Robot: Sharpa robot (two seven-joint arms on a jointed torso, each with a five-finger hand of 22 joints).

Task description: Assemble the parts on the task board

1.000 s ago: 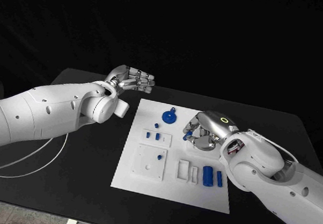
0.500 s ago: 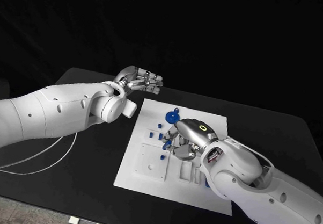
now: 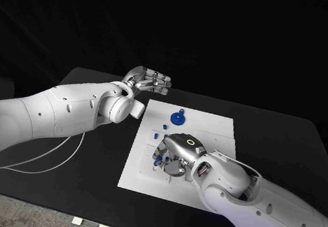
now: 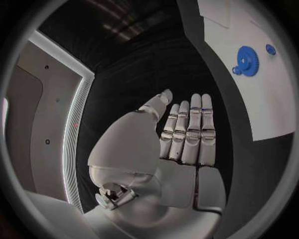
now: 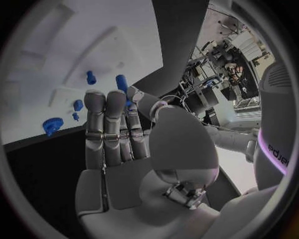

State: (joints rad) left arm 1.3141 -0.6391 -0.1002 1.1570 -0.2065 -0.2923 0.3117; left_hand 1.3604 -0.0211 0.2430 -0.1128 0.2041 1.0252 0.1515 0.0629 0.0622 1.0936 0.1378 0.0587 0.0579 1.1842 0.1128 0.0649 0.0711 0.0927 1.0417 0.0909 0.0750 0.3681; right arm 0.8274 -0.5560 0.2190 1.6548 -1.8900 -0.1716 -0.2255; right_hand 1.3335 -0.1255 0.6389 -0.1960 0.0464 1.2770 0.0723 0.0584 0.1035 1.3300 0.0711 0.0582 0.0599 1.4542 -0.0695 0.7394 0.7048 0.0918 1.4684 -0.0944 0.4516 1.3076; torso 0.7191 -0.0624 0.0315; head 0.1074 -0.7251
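Care is needed as the right robot hand [image 3: 172, 157], fingers closed on a small blue part, is lowered over the task board [image 3: 214, 121] mid-counter (blue parts [image 3: 177, 117] lie there); the left robot hand [image 3: 146, 81] is held open near the far edge.

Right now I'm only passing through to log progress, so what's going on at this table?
The robot is working on the white task board. Its right hand is over the middle of the board, above the small blue parts, with fingers closed and apparently holding a small blue part. Its left hand is off the board's far left corner, fingers straight and empty. A blue gear lies untouched near the far edge.
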